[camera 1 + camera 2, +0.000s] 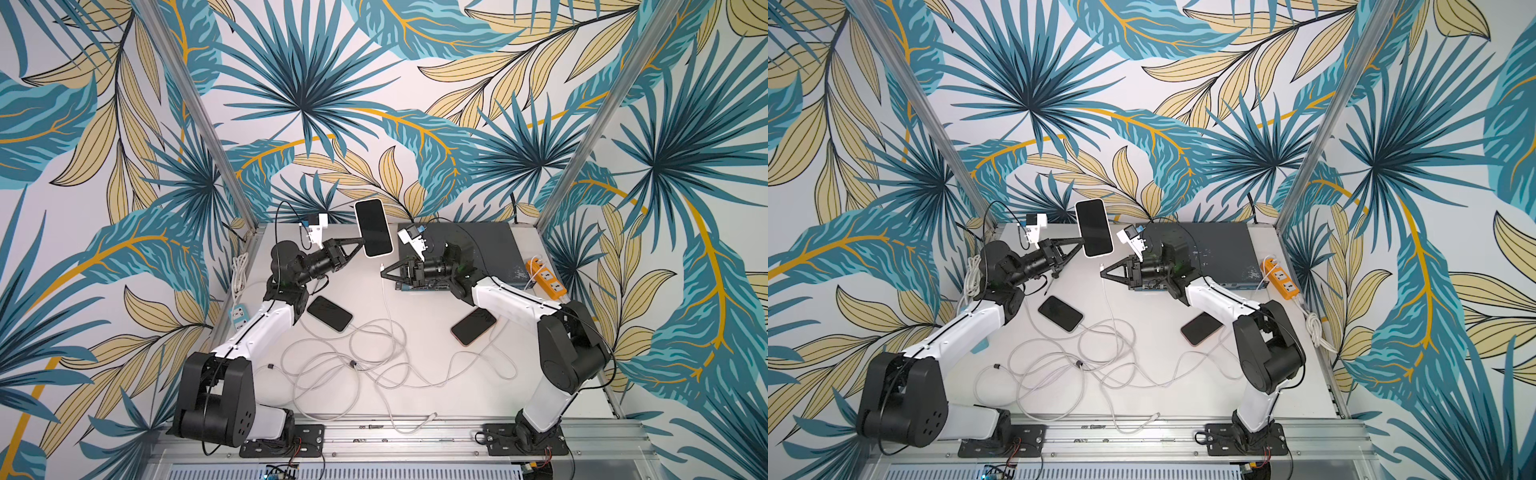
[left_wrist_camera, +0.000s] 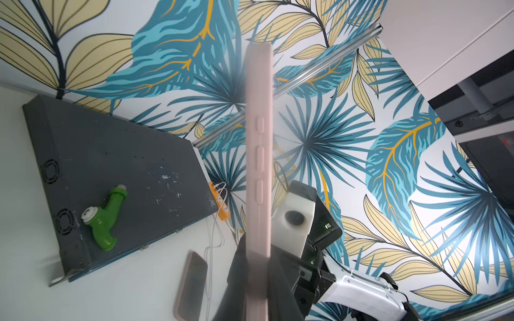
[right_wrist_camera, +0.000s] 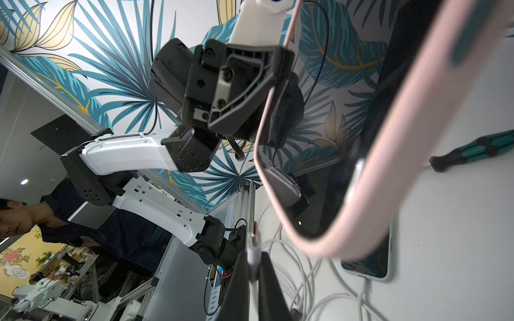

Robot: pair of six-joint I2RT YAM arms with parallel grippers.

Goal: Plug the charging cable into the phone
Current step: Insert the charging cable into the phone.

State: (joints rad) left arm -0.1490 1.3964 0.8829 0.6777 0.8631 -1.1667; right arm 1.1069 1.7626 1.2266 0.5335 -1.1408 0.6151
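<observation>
- My left claw (image 1: pixel 360 243) clamped the phone (image 1: pixel 373 227) by its edge, holding it above the worktop (image 1: pixel 478 403).
- My right claw (image 1: pixel 383 272) pinched the charging cable (image 1: pixel 387 316) behind its plug (image 3: pixel 254 236), near the phone's lower end.
- Aligning, I judged; next the plug needed squaring to the port.

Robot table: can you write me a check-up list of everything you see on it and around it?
Surface: white tabletop, flat.
Job's things: pink-cased phone with dark screen held up in the air; white charging plug close to its lower end, not in yet.
Clutter: dark phone by the left arm and dark phone by the right arm, lying flat; grey flat box with green pipe fitting on it; teal-handled screwdriver.
Grippers: left gripper shut on the pink phone's edge; right gripper shut on the plug.
Cables: white cables in tangled loops; orange power strip.
Surroundings: leaf-patterned walls, metal frame posts.
</observation>
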